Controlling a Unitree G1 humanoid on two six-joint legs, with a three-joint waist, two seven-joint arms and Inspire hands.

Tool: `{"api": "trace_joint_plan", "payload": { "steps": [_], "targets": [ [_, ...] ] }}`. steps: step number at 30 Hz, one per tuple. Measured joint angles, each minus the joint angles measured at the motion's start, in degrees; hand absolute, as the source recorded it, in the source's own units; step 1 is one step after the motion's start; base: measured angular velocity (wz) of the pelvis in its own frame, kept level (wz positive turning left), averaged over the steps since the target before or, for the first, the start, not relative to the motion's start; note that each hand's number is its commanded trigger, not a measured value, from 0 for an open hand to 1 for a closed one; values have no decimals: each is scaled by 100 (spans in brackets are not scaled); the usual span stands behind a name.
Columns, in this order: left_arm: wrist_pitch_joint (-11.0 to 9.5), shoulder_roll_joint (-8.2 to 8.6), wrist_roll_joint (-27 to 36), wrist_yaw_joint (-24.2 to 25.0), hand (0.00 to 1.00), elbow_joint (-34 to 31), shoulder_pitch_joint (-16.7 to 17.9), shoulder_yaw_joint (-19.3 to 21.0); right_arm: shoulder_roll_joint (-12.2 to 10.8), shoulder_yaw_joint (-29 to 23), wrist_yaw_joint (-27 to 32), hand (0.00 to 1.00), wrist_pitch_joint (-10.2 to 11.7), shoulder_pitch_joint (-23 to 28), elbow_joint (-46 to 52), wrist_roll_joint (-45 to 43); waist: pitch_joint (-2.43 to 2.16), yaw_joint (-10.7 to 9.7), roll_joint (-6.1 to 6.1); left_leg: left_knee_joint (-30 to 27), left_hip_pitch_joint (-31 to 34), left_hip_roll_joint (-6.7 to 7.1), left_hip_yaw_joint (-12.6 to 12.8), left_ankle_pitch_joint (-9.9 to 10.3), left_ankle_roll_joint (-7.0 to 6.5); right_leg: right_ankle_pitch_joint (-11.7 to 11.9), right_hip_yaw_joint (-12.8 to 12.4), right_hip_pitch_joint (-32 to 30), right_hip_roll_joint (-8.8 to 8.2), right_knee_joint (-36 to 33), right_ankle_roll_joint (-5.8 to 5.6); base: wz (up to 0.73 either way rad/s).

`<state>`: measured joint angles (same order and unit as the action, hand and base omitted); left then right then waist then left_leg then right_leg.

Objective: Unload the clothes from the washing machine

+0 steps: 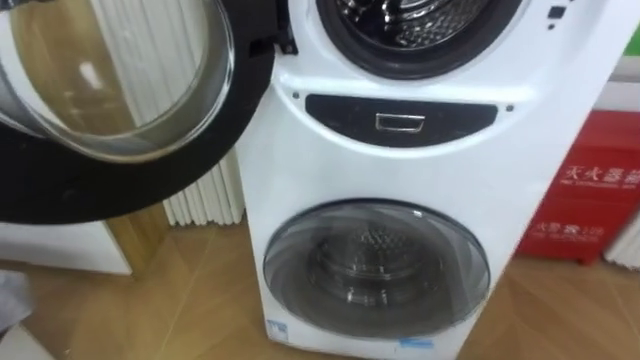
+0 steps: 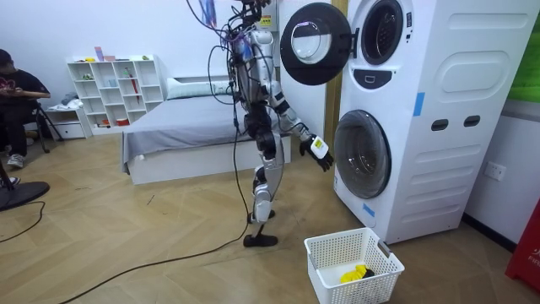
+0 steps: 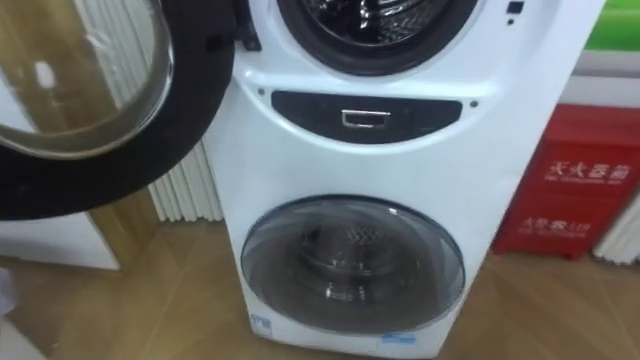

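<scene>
I stand facing a white stacked washing machine (image 1: 400, 170). Its upper round door (image 1: 110, 90) is swung open to my left, and the metal drum (image 1: 420, 25) shows at the top edge with no clothes visible in the part I see. The lower door (image 1: 375, 265) is closed. In the room view my right hand (image 2: 319, 152) hangs low in front of the lower door with relaxed fingers, holding nothing. A white laundry basket (image 2: 354, 253) sits on the floor by the machine with a yellow garment (image 2: 354, 274) in it.
A white radiator (image 1: 205, 200) stands left of the machine and a red box (image 1: 585, 200) to its right. Behind me are a bed (image 2: 186, 127) and a white shelf (image 2: 114, 89). A person (image 2: 17, 101) sits at the room view's far left.
</scene>
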<state>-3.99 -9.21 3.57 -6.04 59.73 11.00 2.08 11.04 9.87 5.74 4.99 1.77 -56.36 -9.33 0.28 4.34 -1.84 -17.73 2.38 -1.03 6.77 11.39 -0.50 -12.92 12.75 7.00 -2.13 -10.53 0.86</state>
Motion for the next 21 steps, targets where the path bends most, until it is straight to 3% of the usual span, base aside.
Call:
{"api": "trace_joint_plan", "payload": {
  "steps": [5, 10, 12, 16, 17, 21],
  "targets": [
    [-10, -3, 378, -1, 0, 45, 49, 27, 6, -50, 111, 0, 8, 138, 10, 4, 34, 0, 57, 35, -23, 84, -165, 0, 1, -4, 156, 135, -28, 105, -7, 19],
    [-25, -28, 584, -151, 0, -470, -25, 575, 32, -558, 202, 0, 54, 186, 208, -182, 20, -86, 177, 70, -52, 152, -369, -1, 0, -16, 208, 216, -64, 98, -29, 20],
    [-84, -77, 616, -249, 0, -525, -154, 805, 67, -720, 259, 0, 66, 220, 375, -243, 8, -77, 209, 113, -120, 167, -375, -1, -1, -20, 215, 269, -63, 96, -36, 5],
    [-144, -300, 1202, -606, 0, -1373, -348, 1300, 131, -944, 368, 0, 149, 601, 1113, -550, 33, -63, 273, 108, -163, 181, -375, 6, -13, -23, 191, 306, -71, 90, -43, -4],
    [-145, -366, 1448, -787, 0, -1598, -456, 1430, 132, -981, 392, 0, 150, 652, 1172, -567, 45, -48, 340, 107, -175, 180, -375, 10, -19, -26, 148, 302, -72, 85, -49, -13],
    [-279, -575, 1836, -1292, 0, -2125, -679, 1622, 131, -1131, 428, 0, 148, 792, 1243, -609, -32, -65, 522, 127, -196, 189, -343, 12, -29, -23, 129, 320, -86, 82, -71, -8]
  ]
}}
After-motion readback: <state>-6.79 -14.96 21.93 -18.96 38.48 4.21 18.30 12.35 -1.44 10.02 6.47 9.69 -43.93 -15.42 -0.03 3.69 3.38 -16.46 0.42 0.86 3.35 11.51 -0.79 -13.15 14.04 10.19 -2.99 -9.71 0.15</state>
